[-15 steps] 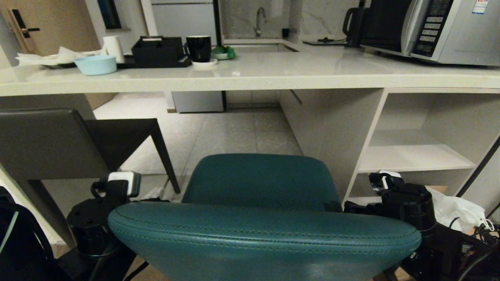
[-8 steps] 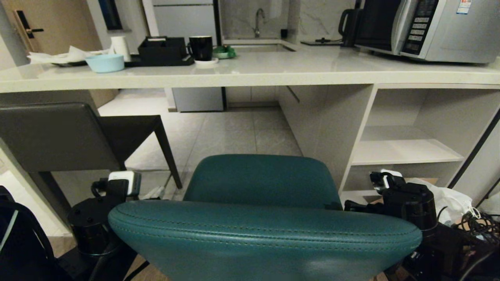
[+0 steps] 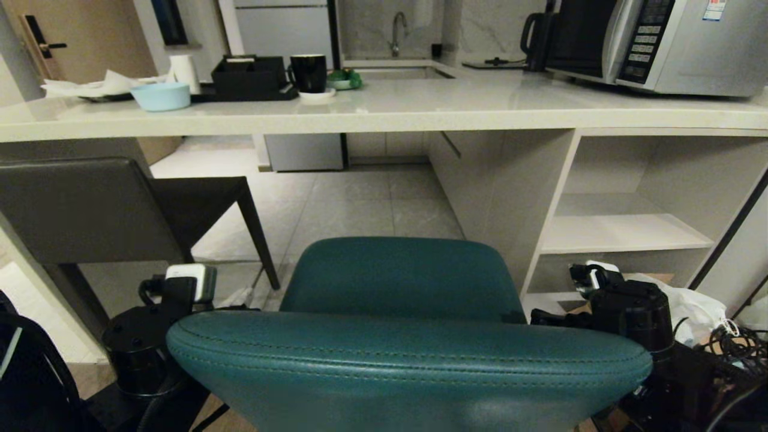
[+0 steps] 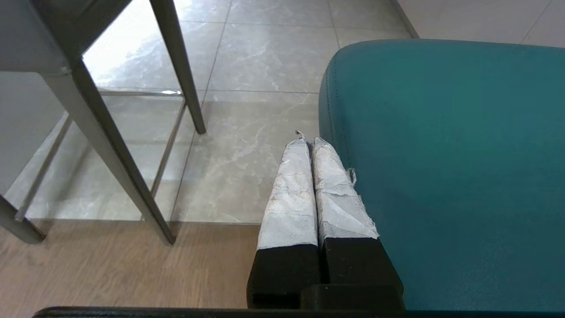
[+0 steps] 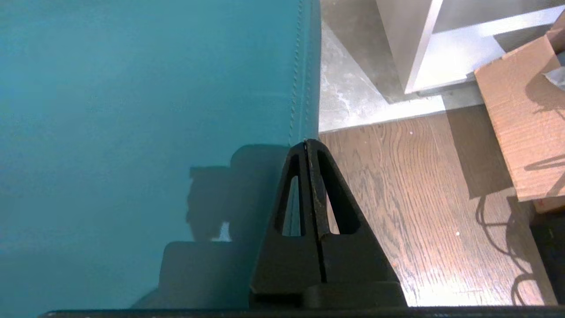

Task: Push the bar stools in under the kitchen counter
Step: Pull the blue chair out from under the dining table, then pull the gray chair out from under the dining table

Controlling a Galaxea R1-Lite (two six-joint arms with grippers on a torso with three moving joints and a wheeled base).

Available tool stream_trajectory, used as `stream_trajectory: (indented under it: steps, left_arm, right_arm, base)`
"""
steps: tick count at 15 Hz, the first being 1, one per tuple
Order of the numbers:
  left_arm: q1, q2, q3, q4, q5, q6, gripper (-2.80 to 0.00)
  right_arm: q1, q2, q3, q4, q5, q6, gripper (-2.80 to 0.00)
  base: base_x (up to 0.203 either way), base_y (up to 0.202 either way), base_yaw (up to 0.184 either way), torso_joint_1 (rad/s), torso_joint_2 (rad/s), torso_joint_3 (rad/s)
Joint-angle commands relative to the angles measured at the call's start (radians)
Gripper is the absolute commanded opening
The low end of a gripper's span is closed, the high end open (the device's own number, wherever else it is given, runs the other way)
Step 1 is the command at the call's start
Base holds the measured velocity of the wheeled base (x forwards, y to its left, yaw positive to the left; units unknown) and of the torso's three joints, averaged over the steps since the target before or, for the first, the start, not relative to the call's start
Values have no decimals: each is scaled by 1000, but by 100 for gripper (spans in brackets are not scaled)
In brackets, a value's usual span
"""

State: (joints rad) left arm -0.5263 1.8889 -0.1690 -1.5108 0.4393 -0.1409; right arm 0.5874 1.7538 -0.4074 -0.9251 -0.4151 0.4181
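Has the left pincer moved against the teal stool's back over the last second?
No. The left pincer, shut, keeps its place beside the teal leather stool's curved back; the two moved together relative to the pale stone counter.

Left pincer (image 4: 309,142) closed beside teal stool (image 4: 450,168); grey stool legs (image 4: 176,66) nearby.

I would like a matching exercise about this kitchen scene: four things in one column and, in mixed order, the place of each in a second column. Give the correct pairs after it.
Things
1. teal stool
2. dark grey stool
3. light blue bowl
4. microwave

Places
A. on the kitchen counter, at its right end
B. in front of the counter, between the left gripper and the right gripper
C. on the counter, towards its left end
D. at the left, seat partly under the counter

Pairs: 1-B, 2-D, 3-C, 4-A
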Motion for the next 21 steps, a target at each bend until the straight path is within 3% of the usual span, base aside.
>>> stream_trajectory:
  steps: [1, 4, 9, 12, 14, 17, 21]
  left_arm:
    - [65, -16, -1, -19, -1, -4, -280]
    - [136, -78, -7, -19, -59, -4, -280]
    - [205, -168, -17, -19, -118, 0, -280]
    - [249, -242, 61, -19, -205, 5, -280]
    - [261, -280, 86, -19, -223, 10, -280]
    - [231, -339, 137, -19, -279, 51, -280]
    - [191, -324, 129, -19, -278, 56, -280]
  right_arm:
    - [-92, -40, 1, -6, 4, -8, -280]
    - [-217, -96, -2, -2, 19, -52, -280]
    - [-237, -248, 42, 65, 23, -70, -280]
    - [-229, -430, 100, 183, 28, -87, -280]
    - [-219, -568, 127, 304, 30, -104, -280]
    - [-107, -727, 121, 530, 31, -119, -280]
    - [-51, -725, 116, 569, 32, -151, -280]
  base:
    - [0, 0, 0, 0, 0, 0]
    - [0, 0, 0, 0, 0, 0]
    - [0, 0, 0, 0, 0, 0]
    - [0, 0, 0, 0, 0, 0]
    - [0, 0, 0, 0, 0, 0]
    - [0, 0, 0, 0, 0, 0]
    - [0, 0, 0, 0, 0, 0]
